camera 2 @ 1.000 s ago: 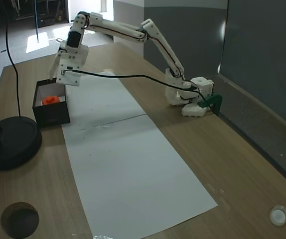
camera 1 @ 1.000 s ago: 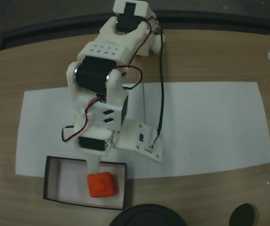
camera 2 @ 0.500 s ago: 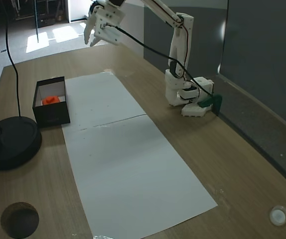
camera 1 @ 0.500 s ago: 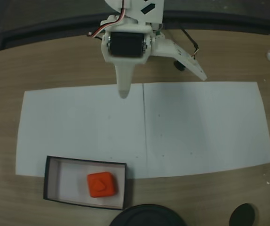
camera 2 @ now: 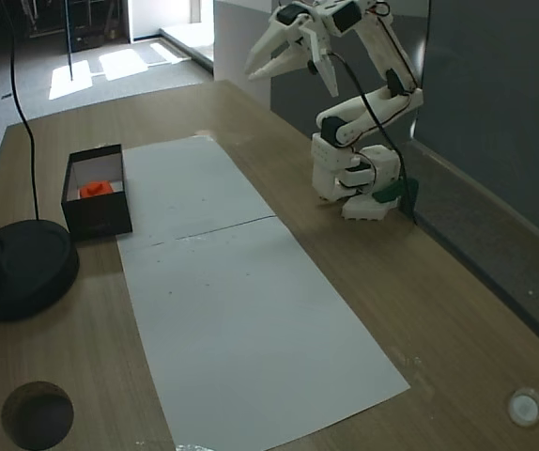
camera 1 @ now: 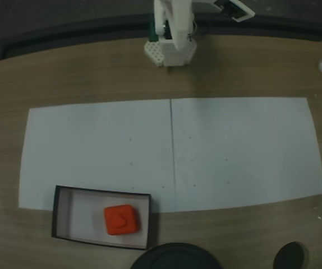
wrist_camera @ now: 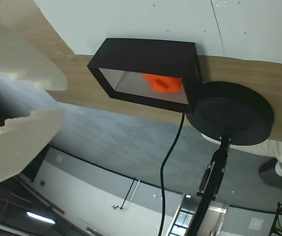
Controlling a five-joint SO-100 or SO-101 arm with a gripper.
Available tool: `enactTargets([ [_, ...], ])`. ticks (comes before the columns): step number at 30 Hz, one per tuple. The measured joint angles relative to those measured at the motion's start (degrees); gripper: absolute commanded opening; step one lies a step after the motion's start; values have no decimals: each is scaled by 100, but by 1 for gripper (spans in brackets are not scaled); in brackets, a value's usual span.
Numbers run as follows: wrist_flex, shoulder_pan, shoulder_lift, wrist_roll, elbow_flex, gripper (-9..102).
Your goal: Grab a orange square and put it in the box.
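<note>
The orange square point(camera 1: 120, 219) sits inside the box point(camera 1: 61, 216), a bit toward the right side of it in the fixed view from above; the same square point(camera 2: 95, 189) shows low in the box point(camera 2: 99, 215) in the other fixed view, and in the wrist view the square point(wrist_camera: 163, 83) peeks out of the box point(wrist_camera: 146, 59) too; the box rests half on the white paper point(camera 1: 234, 151) and half on the bare worktop point(camera 1: 65, 73); the jaws point(camera 2: 271, 58) are high in the air, folded back near the arm's base point(camera 2: 354, 178), and well apart from the box; they are shut and hold nothing; from the jaws the box lies far off across the paper, down and to the left in that side view; the jaws seem to point roughly that way; a round black stand point(camera 2: 21, 268) sits just beside the box; I think the job looks done, since the square is already in the box and the arm is tucked away from it
</note>
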Motion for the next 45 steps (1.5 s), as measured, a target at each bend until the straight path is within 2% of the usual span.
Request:
enactTargets([
  [8,-387,-70,1758,0,1310,1],
  [15,-404,-79,2505,0,1916,1],
  [27,-738,-88,2786,0,3032,1],
  [37,-967,-114,2786,18,5115,1],
  [45,-967,-114,2786,18,5818,1],
])
